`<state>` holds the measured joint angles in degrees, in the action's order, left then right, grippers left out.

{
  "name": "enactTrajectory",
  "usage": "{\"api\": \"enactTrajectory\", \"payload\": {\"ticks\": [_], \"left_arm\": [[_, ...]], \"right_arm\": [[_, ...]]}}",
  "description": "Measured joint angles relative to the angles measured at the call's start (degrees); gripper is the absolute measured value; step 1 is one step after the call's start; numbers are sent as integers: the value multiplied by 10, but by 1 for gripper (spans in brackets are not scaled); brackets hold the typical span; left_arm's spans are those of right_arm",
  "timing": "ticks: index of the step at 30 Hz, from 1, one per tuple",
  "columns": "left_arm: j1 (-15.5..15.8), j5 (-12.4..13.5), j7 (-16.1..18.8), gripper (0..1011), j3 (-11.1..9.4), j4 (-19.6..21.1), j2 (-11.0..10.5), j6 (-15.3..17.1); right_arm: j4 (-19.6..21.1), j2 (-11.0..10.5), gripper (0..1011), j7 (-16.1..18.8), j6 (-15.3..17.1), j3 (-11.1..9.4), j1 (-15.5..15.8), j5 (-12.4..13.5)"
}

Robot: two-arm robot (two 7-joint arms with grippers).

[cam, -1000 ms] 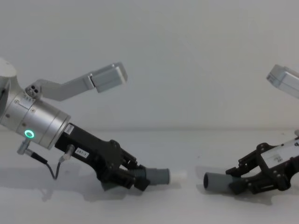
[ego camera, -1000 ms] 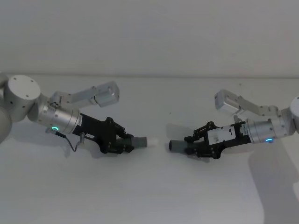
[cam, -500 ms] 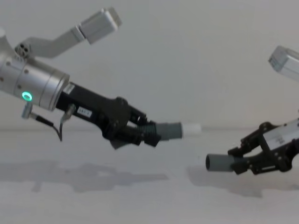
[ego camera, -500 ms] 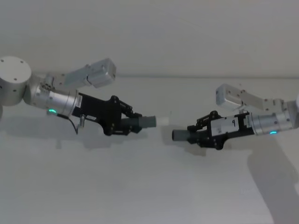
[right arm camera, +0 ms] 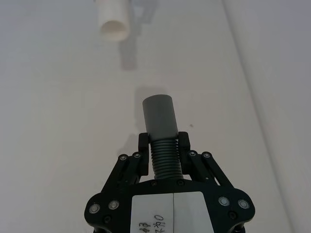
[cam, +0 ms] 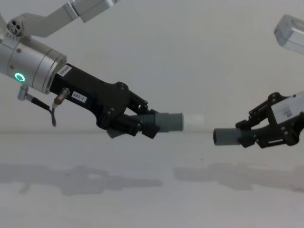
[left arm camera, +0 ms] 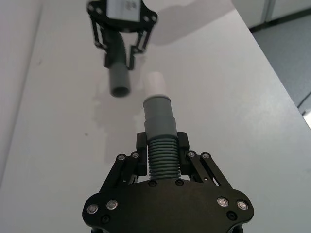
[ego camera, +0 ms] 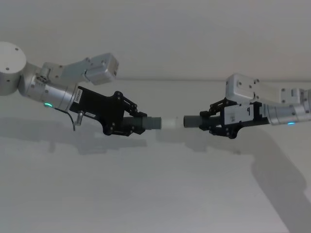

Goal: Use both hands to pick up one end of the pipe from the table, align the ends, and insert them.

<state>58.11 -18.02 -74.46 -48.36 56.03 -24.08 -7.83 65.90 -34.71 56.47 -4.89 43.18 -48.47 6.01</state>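
Observation:
My left gripper [ego camera: 133, 124] is shut on the ribbed part of one pipe piece [left arm camera: 163, 160], held above the table [ego camera: 146, 194]. Its smooth grey cuff [ego camera: 153, 123] and white tip [ego camera: 169, 123] point toward the right arm. My right gripper [ego camera: 212, 121] is shut on the other pipe piece, whose hollow grey cuff [ego camera: 192, 121] faces the white tip across a small gap. In the chest view the hollow cuff [cam: 227, 137] sits a little lower than the white tip [cam: 192, 119]. In the left wrist view the hollow cuff [left arm camera: 118, 80] lies to one side of the tip [left arm camera: 155, 82].
The pale table stretches wide beneath both arms, with their shadows [cam: 109, 178] cast on it. A plain wall [ego camera: 165, 39] rises behind the table's far edge.
Both grippers have lifted their pipe pieces off the table and moved to the right. The gap between the white tip and the hollow cuff has narrowed.

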Motion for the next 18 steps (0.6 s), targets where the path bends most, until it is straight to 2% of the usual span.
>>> {"api": "enactTrajectory", "payload": {"ticks": [18], "left_arm": [[5,19,-9,347,-24,-2,-11,-12]], "right_arm": [[91,-41,337,-37,51,-6,24,-27]]}}
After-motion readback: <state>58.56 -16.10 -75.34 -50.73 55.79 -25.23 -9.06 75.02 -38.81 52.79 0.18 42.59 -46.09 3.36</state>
